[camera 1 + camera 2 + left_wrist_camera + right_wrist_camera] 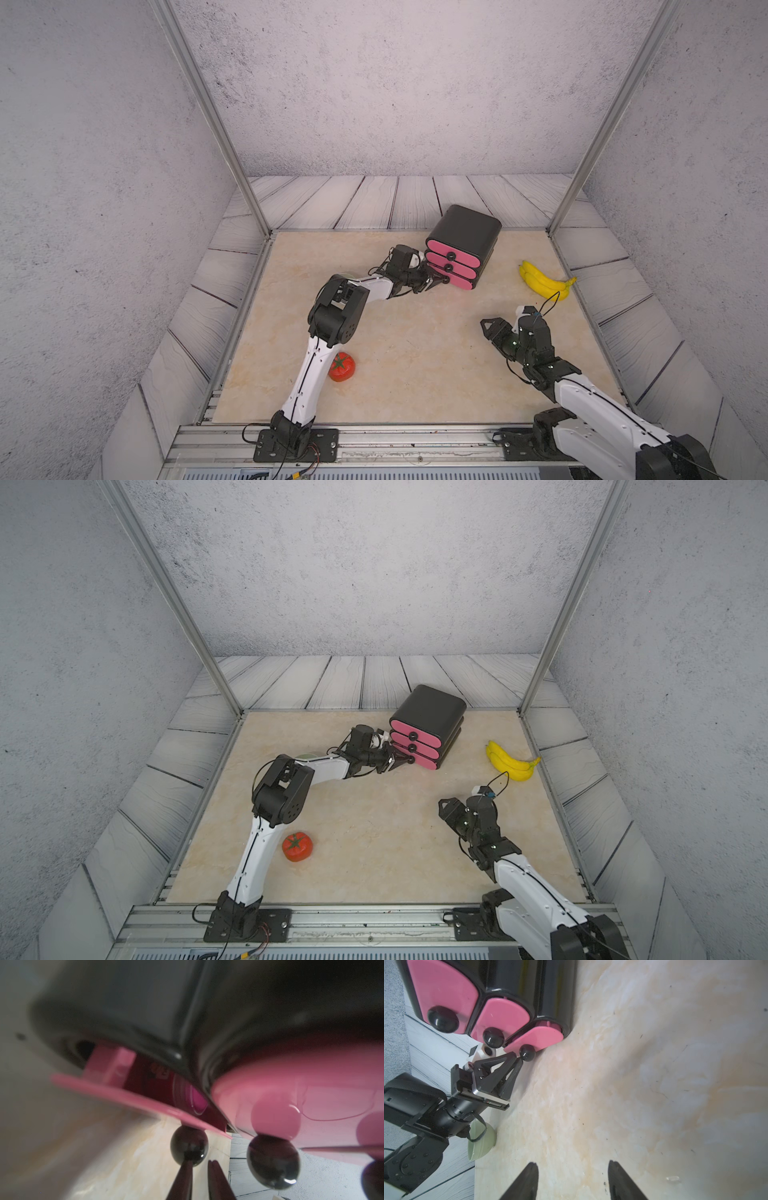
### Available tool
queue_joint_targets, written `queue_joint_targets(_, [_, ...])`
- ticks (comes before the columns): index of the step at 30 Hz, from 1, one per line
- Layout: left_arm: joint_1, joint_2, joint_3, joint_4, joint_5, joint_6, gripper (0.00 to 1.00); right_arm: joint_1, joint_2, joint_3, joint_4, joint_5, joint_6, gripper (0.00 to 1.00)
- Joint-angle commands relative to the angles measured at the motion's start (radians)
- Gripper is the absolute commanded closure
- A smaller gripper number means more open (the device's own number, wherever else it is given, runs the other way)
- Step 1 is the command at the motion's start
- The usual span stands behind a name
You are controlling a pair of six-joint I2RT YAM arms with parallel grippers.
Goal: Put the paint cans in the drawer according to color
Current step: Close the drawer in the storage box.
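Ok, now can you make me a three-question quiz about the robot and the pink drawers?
1. Which knob is the left gripper at? A) top knob B) middle knob C) bottom knob
2. How many pink drawer fronts? A) two B) three C) four
3. The bottom drawer is: A) shut tight B) a little open C) pulled right out
Answers: 1 C, its closed tips meet that knob; 2 B, three stack in the black cabinet; 3 B, a gap shows behind its front.

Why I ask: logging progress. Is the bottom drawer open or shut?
Partly open. The bottom drawer sits pulled out from the black cabinet, its inside showing.
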Motion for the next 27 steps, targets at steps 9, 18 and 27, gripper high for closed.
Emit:
queue_joint_targets(9, [-0.006,0.049,0.014,0.15,-0.175,-0.22,0.78,-0.008,-0.008,0.04,-0.01,-0.015,-0.014,0.42])
queue_joint_targets(18, [0.0,-0.002,-0.031,0.144,-0.147,-0.165,0.73,-0.008,-0.036,0.07,-0.07,-0.003,-0.06,0.42])
queue_joint_targets(27, [0.018,-0.294,-0.272,0.032,-0.129,0.112,0.71,-0.01,-0.085,0.172,-0.141,0.063,-0.185,0.42])
